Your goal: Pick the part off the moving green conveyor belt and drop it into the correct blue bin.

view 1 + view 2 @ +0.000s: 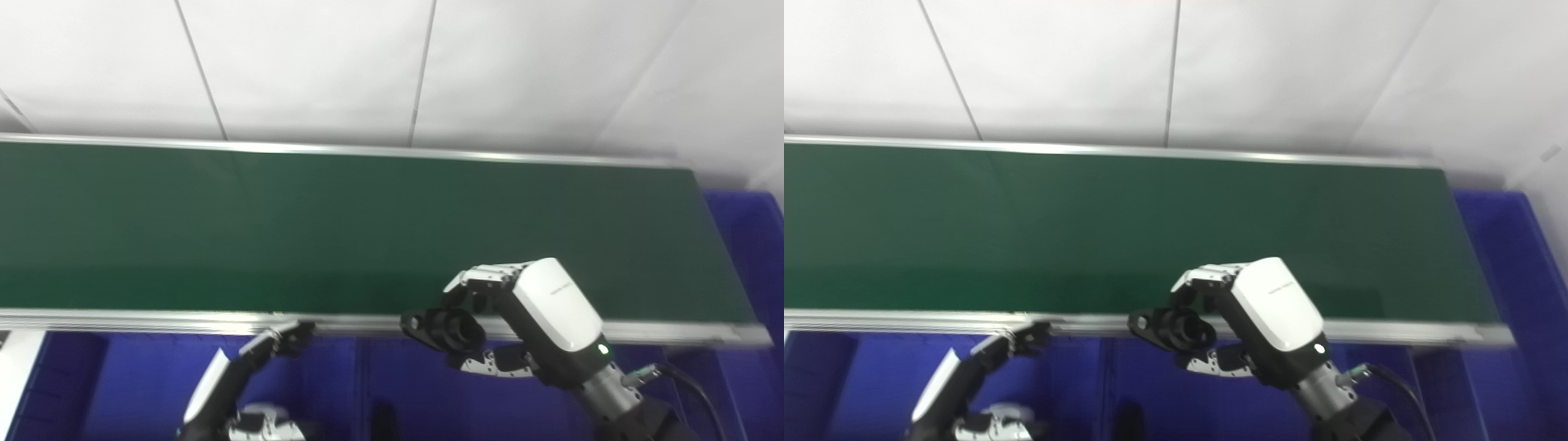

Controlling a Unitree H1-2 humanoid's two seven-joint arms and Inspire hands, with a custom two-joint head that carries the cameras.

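Right hand grips the black part over the bin (in plain view); left hand low, grip unclear

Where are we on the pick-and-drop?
Pick looks done: the green belt shows no part on it, and the right hand holds a black part at the belt's near rail, above the blue bins. Left: release it into a bin; which one is correct can't be judged here. The left hand holds nothing I can see, low by the rail.
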